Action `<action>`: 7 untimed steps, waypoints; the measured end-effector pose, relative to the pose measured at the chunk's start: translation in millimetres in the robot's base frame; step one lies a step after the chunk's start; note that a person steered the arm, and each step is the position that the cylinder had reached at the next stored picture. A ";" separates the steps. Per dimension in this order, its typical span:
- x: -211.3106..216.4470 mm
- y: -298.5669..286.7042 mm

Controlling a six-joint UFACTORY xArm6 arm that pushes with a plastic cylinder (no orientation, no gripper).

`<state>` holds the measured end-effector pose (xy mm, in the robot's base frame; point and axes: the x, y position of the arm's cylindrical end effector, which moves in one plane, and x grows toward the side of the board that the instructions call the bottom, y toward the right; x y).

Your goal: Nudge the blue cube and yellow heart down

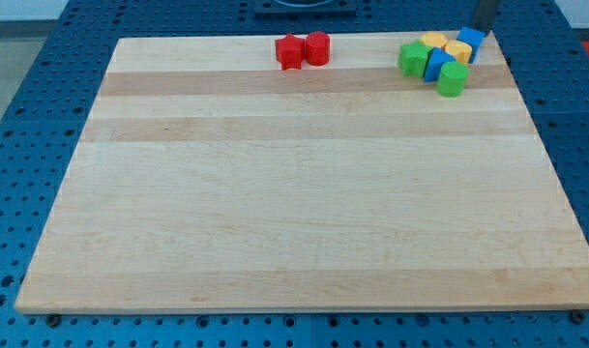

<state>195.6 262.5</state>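
the green cylinder (pixel 453 79) sits nearest on the desk (pixel 304 193); behind it the blue cube (pixel 470 42) and yellow heart (pixel 456 52), far right; my tip (pixel 480 29) touches the cube's far side; no fingers here; risk: neighbours get dragged along.

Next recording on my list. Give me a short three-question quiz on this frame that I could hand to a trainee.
1. True or false: the two red blocks touch the cluster of blocks near the board's top right corner.
2. Which block lies nearest my tip? A) the blue cube B) the green cylinder C) the green block
3. Fill in: every block sits along the view's ____ edge of the wooden board.

Key
1. False: bare board lies between the red pair and the cluster.
2. A: the tip stands just above the blue cube, at the cluster's upper right, with the yellow heart below-left of that cube.
3. Top.
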 end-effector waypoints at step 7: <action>47.5 -11.3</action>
<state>243.2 251.2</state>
